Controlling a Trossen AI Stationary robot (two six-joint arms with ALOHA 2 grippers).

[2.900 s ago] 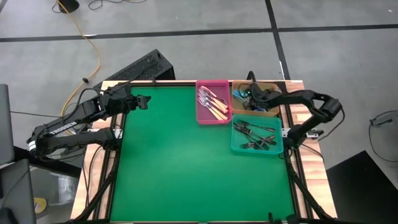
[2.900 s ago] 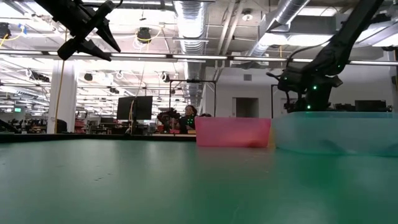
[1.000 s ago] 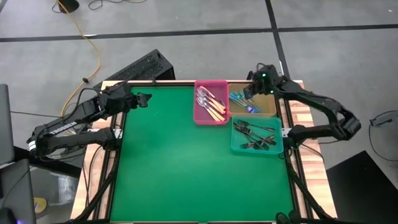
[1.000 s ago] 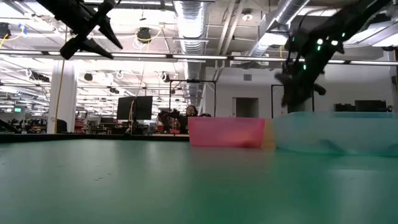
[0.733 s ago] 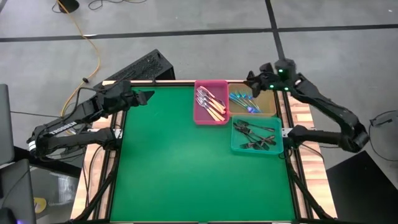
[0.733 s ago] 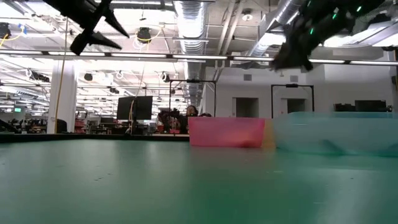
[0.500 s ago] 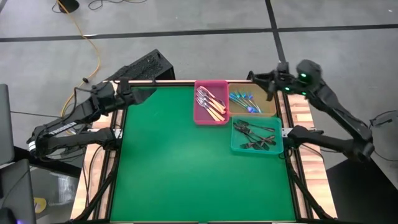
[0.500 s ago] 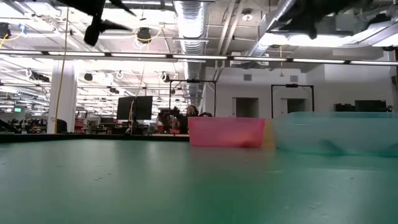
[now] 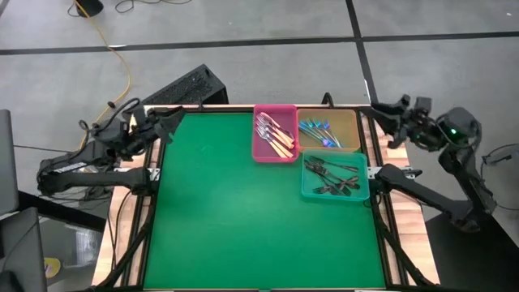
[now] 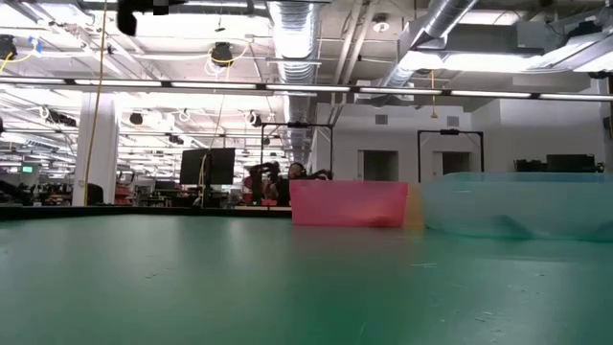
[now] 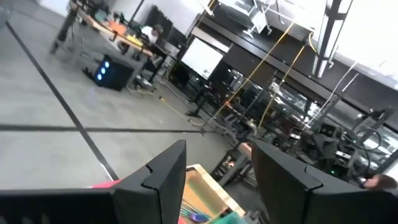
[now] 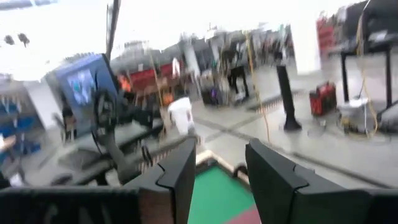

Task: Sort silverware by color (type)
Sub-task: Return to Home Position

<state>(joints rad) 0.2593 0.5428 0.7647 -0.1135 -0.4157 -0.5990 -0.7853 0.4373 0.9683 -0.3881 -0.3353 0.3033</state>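
High view: all silverware lies in three bins grouped at the far right of the green counter (image 9: 235,211), and none is between either arm's fingers.

Left gripper (image 9: 169,122): raised at the counter's far left corner, well apart from the bins. In the left wrist view its fingers (image 11: 165,177) stand spread, with nothing between them.

Right gripper (image 9: 383,111): over the wooden rim at the far right corner, near the orange bin but not touching it. In the right wrist view its fingers (image 12: 177,174) are likewise spread and empty.

Count of holders: three.
- Pink bin (image 9: 276,112): tan-handled forks (image 9: 274,135), about five.
- Orange bin (image 9: 350,122), touching the pink bin's right side: blue forks (image 9: 318,130), about five.
- Teal bin (image 9: 306,188), on the near side of the orange bin: black forks (image 9: 334,177), about five.

The pieces overlap, so exact counts cannot be confirmed.
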